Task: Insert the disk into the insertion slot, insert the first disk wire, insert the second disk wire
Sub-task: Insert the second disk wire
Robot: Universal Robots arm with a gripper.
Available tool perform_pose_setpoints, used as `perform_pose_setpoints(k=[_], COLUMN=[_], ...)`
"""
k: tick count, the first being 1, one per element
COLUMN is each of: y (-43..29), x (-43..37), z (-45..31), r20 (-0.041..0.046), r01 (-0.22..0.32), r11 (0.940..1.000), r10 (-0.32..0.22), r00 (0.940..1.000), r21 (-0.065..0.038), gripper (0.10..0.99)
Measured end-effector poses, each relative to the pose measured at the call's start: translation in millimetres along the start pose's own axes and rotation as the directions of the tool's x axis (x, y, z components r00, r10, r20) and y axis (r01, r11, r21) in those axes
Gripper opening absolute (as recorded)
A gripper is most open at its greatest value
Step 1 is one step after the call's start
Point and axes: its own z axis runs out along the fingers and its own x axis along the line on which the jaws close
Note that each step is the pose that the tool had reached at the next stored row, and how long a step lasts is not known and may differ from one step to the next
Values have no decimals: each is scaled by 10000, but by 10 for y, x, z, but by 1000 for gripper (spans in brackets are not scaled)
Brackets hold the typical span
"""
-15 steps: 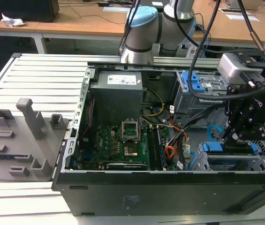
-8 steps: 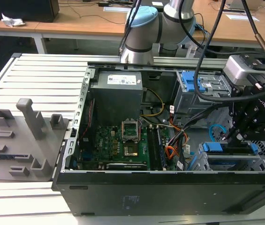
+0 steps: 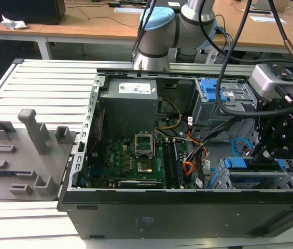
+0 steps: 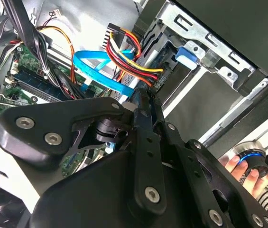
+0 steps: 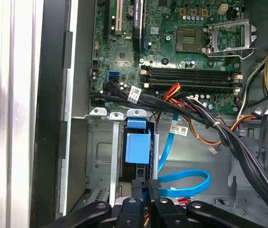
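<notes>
1. The open computer case (image 3: 136,212) lies on its side on a slatted table (image 3: 42,83), and everything below is placed relative to it. A grey fixture block (image 3: 27,155) sits just outside the case wall on the exterior view's left.
2. The motherboard (image 3: 130,158) fills the case floor towards the exterior view's left, beside the power supply (image 3: 130,101).
3. The insertion slot (image 3: 270,179) stands in the case's corner on the exterior view's right. The disk (image 5: 137,148) sits inside it, its blue carrier end facing out towards the motherboard and its long axis running back into the cage.
4. The gripper (image 3: 263,150) hangs over that end of the cage, just above the disk's plug edge.
5. In the second wrist view the fingers (image 4: 142,107) appear drawn together on the dark plug of the first disk wire (image 4: 129,57), though the plug is mostly hidden behind them.
6. The second disk wire (image 5: 186,183) loops up off the case floor just beside the gripper.
7. Room is tight: cage walls flank the disk, and a black cable bundle (image 5: 171,104) crosses close by.
8. A person's hand (image 4: 242,168) rests outside the case by a round knob (image 4: 252,159).
</notes>
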Motion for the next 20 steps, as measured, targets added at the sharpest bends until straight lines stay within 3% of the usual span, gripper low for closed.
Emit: perform_pose_setpoints(k=[10, 11, 12, 17, 19, 20], y=[-24, -24, -23, -13, -7, -6], x=[0, 0, 0, -11, -14, -13], z=[45, 46, 42, -164, -284, -297], r20=[10, 10, 5, -1, -24, -23], r01=[1, 2, 1, 0, -1, -2], r11=[10000, 10000, 10000, 10000, 10000, 10000], r10=[-1, -2, -1, 0, 1, 2], r00=[10000, 10000, 10000, 10000, 10000, 10000], r21=[-11, -12, -13, -2, 20, 23], gripper=[161, 169, 235, 220, 106, 106])
